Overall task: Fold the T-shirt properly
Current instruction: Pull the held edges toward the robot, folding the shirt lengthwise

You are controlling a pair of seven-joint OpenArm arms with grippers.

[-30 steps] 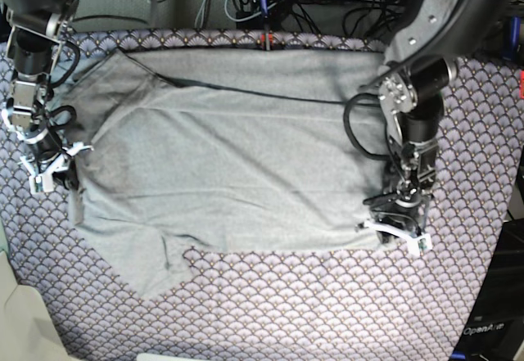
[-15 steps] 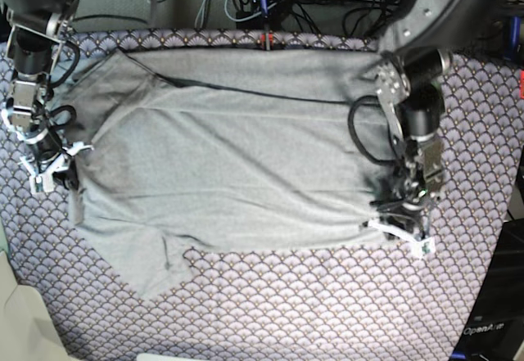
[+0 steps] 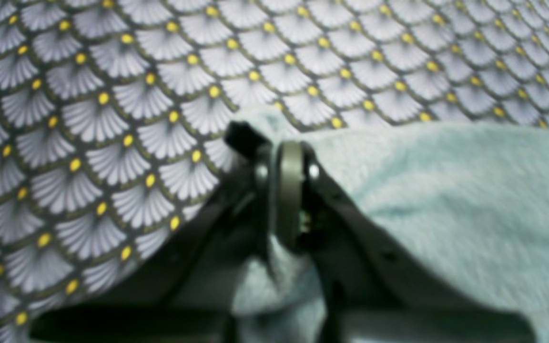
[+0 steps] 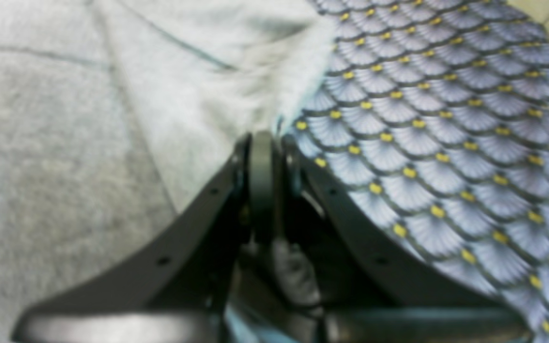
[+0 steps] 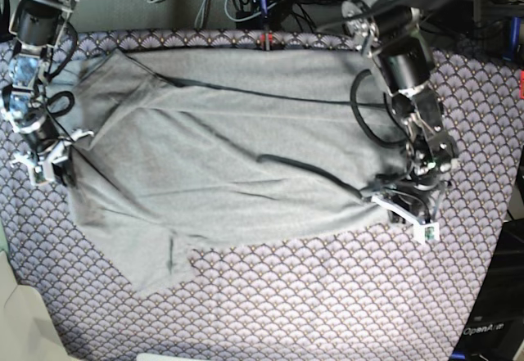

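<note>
Purple cloth with a scallop pattern, the tablecloth [image 5: 327, 312], covers the whole table that I see from the base view. On it lies the T-shirt [image 5: 221, 164], light grey and soft, spread over the middle and reaching from about 9 o'clock to about 3 o'clock of the picture. One sleeve [image 5: 151, 267] points toward 7 o'clock. A long dark crease runs across the upper part of the fabric, and a second, shorter ridge [image 5: 311, 173] rises toward the 4 o'clock corner, where the cloth is pulled up a little.

At 3 o'clock in the base view I have the left arm, and its left gripper [image 5: 407, 211] sits on the lower corner of the T-shirt. From the left wrist camera the left gripper [image 3: 288, 190] has its jaws pressed together, and grey fabric [image 3: 446, 214] is pinched between them; a fold of it also bulges out behind the fingertips. So this one has hold of the T-shirt.

At 9 o'clock is the right arm with the right gripper [image 5: 42, 158], at the shirt's edge near the other sleeve. In the right wrist view the right gripper [image 4: 262, 181] is also closed tight, and a bit of grey fabric [image 4: 88, 143] shows between the fingers, at the border with the tablecloth [image 4: 446, 143].
</note>
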